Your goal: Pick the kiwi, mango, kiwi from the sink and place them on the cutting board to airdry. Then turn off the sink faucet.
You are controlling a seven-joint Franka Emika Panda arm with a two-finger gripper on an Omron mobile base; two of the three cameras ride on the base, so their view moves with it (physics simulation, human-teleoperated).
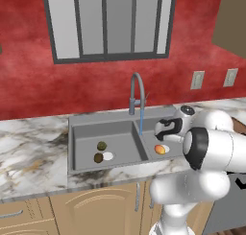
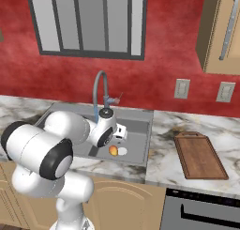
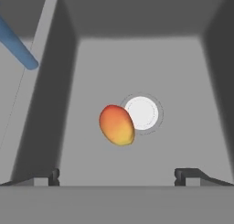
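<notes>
Small oval orange-yellow mango with reddish blush (image 3: 117,125) lying on floor of right basin of grey double-basin rectangular sink (image 1: 86,126), touching left edge of white round drain disc (image 3: 142,112) in hand view. Same mango seen in left base view (image 1: 160,149) and right base view (image 2: 113,150), just beside drain.

Small round olive-green kiwi (image 1: 101,146) on floor of left basin; darker brown kiwi (image 1: 98,158) just in front of it, touching left basin's white drain (image 1: 108,156). Both well apart from mango, across basin divider.

White arm's two-finger gripper (image 3: 117,176) poised above right basin, pointing down at mango, jaws spread wide, nothing between them; dark fingertips (image 3: 185,174) clear of fruit and basin floor. Gripper body visible over right basin in left base view (image 1: 166,129).

Tall slim grey metal gooseneck faucet (image 1: 137,92) behind sink at divider, thin blue stream of water (image 1: 141,121) falling from spout; stream also in upper left of hand view (image 3: 18,47).

Flat rectangular reddish-brown wooden cutting board with darker rim (image 2: 199,155) on marbled white countertop (image 2: 164,158) right of sink, bare, well apart from sink's fruit.
</notes>
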